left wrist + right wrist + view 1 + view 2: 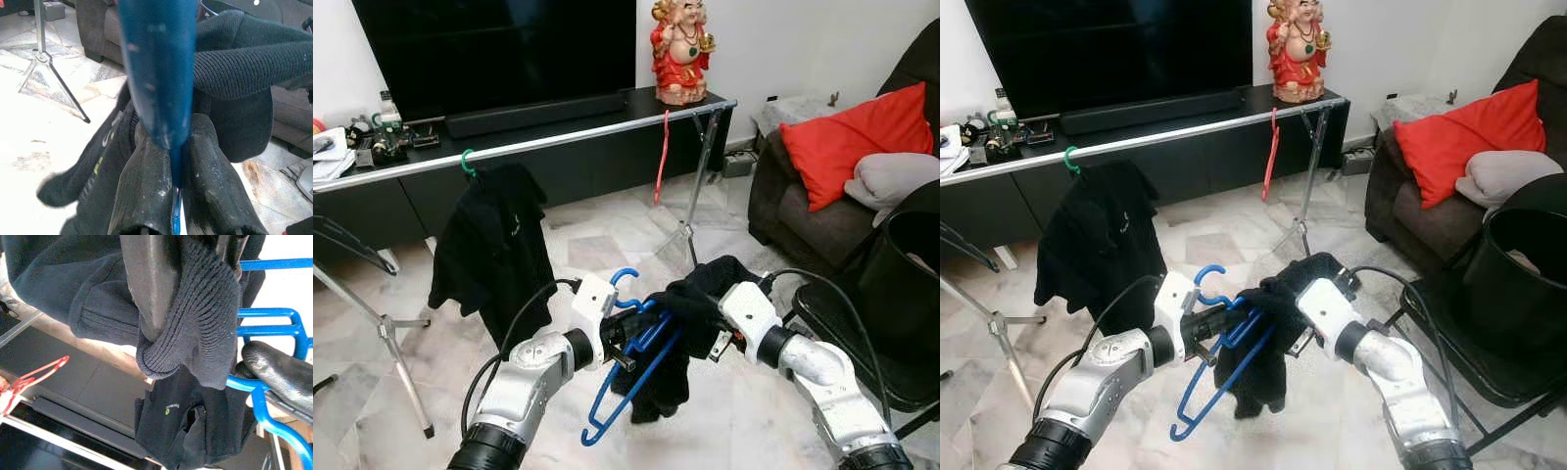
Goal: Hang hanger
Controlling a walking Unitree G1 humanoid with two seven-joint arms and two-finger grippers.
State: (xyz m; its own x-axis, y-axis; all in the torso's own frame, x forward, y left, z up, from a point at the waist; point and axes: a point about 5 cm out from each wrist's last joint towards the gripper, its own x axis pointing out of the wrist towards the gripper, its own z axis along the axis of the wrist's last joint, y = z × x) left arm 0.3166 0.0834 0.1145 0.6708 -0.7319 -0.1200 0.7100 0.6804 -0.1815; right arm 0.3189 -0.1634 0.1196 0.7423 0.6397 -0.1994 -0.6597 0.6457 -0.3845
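My left gripper [631, 343] is shut on a blue plastic hanger [625, 384] held low in front of me, its hook [625, 277] pointing up. In the left wrist view both fingers [146, 186] clamp the blue hanger [156, 73]. A black garment [680, 323] drapes over the hanger, and my right gripper [710, 323] is shut on its ribbed collar [195, 323]. Ahead runs a silver clothes rail [529, 145] with a black shirt [494, 250] on a green hanger [467, 162] and a bare red hanger [662, 157].
Behind the rail stands a dark TV bench [558, 113] with a large TV [499, 49] and a red figurine [680, 49]. A dark sofa [803, 211] with a red cushion [857, 142] is on the right, a black bin [906, 264] beside me. Rail stand legs [401, 362] are at left.
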